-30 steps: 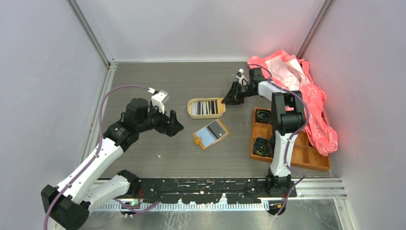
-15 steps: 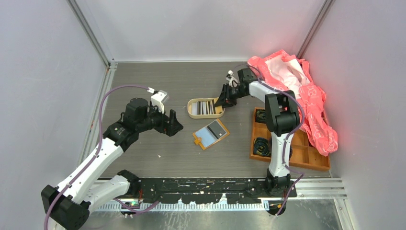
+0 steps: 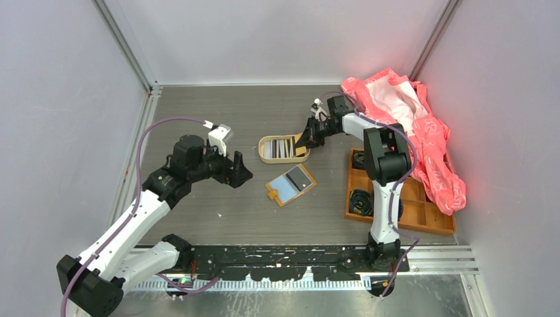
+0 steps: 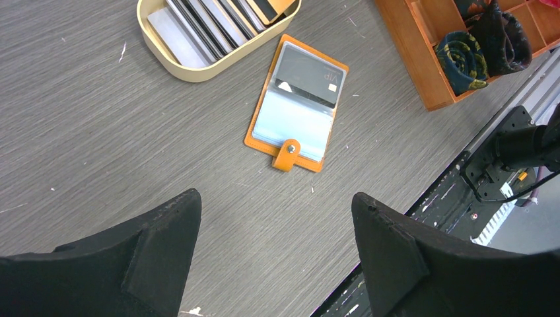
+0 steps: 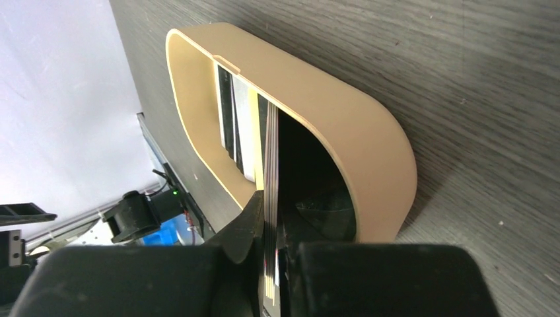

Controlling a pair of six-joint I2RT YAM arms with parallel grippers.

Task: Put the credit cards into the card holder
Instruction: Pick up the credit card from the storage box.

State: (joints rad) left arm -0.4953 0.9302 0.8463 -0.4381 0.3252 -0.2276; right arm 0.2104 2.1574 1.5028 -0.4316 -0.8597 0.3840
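1. At the far middle of the table, the right gripper point(image 3: 309, 140) dips into the right end of an oval beige tin point(image 3: 280, 161). Its fingers are pressed together on the top edge of the end card point(image 5: 269, 198), which stands upright.
2. More cards point(image 4: 198, 23) stand in a row in the tin, close beside the pinched one.
3. The card holder point(image 3: 290, 184) lies open and flat just in front of the tin, not touching it. A dark card point(image 4: 309, 74) already sits in one half; the pale blue half looks free.
4. The left gripper point(image 3: 239, 170) hovers left of the card holder, fingers spread wide, holding nothing.
5. The step in hand appears to be lifting the end card out. It should come straight up along its own flat face, so it neither drags its neighbours nor scrapes the tin's curved wall, which sits tight beside the fingers.
6. Bare table lies between tin and card holder, giving a short open path. A wooden tray point(image 3: 422, 218) and pink cloth point(image 3: 429, 132) crowd the right side, so any swing is safer toward the middle.
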